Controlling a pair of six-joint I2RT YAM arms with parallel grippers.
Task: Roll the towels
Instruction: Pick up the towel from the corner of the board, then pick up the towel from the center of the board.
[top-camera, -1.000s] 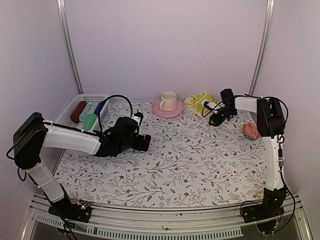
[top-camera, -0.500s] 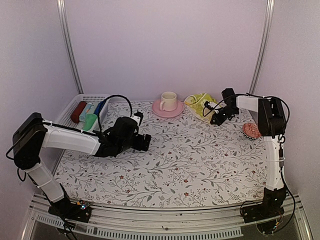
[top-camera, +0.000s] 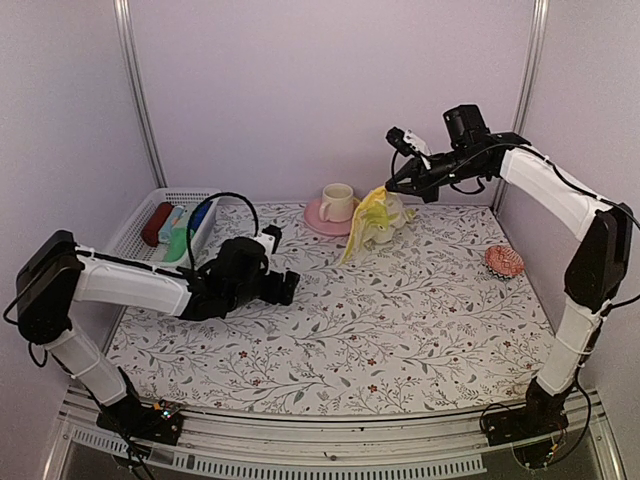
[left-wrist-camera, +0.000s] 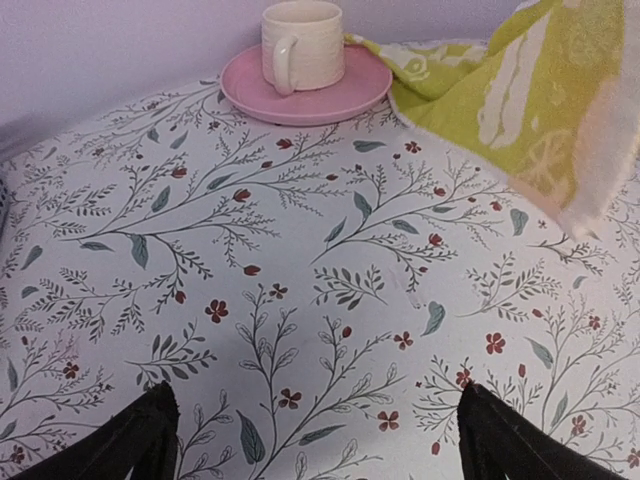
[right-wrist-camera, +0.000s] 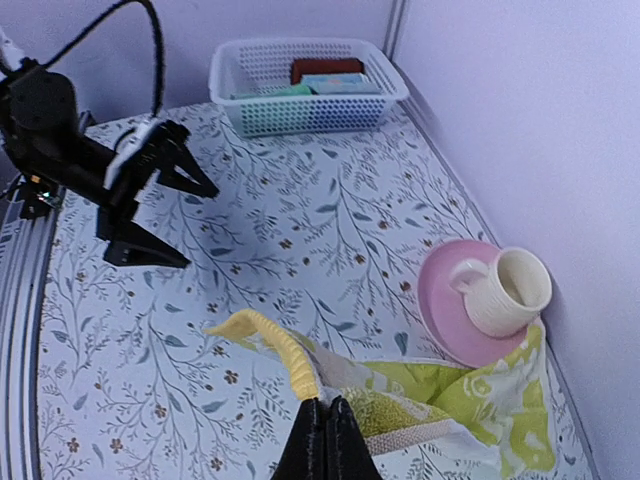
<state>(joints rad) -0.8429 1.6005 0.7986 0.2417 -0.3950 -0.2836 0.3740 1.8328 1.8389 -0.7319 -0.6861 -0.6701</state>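
A pale yellow towel with green print (top-camera: 373, 218) hangs in the air beside the cup, its lower edge near the tablecloth. My right gripper (top-camera: 389, 187) is shut on its top corner; in the right wrist view the closed fingertips (right-wrist-camera: 325, 432) pinch the yellow hem and the towel (right-wrist-camera: 470, 400) drapes to the right. A bright green towel (top-camera: 180, 243) lies in the white basket. My left gripper (top-camera: 290, 286) rests low over the table's left middle, open, with only tablecloth between its fingers (left-wrist-camera: 150, 432). The hanging towel (left-wrist-camera: 530, 100) shows at the left wrist view's upper right.
A cream cup (top-camera: 337, 200) stands on a pink saucer (top-camera: 318, 222) at the back, just left of the towel. The white basket (top-camera: 135, 225) at the back left holds dark red and blue rolls. A red patterned object (top-camera: 503, 262) lies near the right wall.
My right gripper closed on the yellow towel and rose up and to the left, lifting the towel off the table. The left arm shifted only slightly.
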